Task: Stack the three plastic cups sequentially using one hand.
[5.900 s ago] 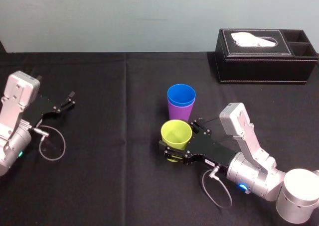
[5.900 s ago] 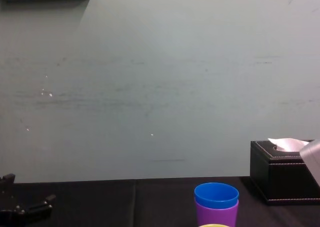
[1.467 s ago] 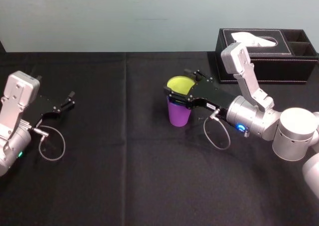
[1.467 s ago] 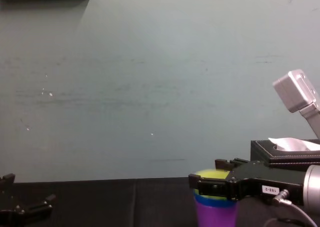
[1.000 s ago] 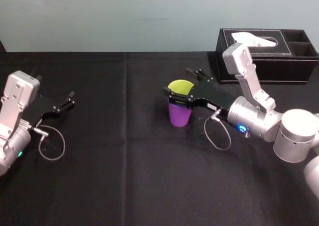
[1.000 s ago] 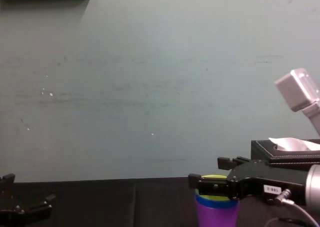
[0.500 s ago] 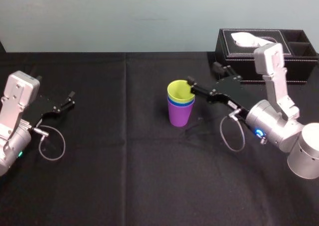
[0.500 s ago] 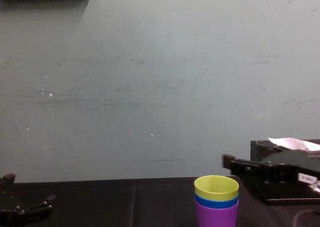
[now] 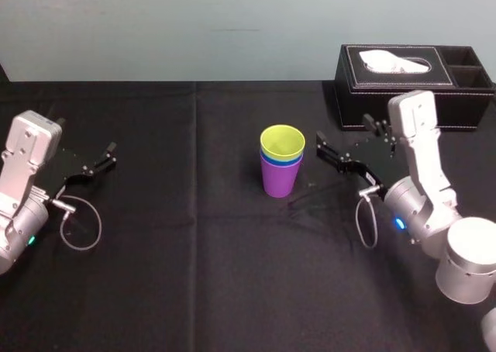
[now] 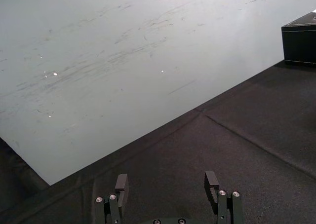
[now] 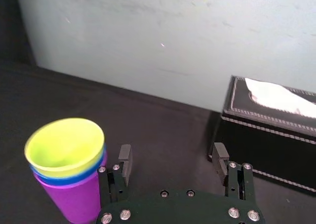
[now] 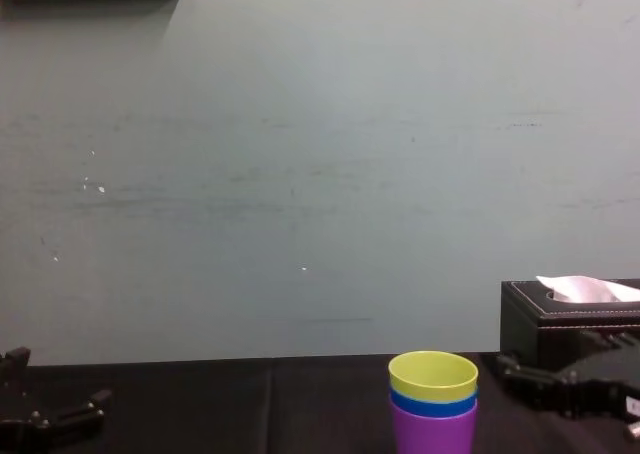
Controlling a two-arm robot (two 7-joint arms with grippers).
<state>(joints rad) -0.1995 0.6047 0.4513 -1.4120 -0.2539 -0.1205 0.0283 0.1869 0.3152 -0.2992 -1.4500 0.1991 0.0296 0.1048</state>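
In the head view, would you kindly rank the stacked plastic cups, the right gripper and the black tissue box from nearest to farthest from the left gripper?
From the left gripper, at the table's left:
1. Stack of three plastic cups, yellow-green on top, mid-table.
2. Right gripper, just right of the stack.
3. Black tissue box, far right corner.

Three plastic cups (image 9: 281, 170): one purple cup (image 12: 432, 434), one blue cup (image 12: 432, 407), one yellow-green cup (image 12: 432, 376); one black tissue box (image 9: 411, 100).

No legible text anywhere, apparently.
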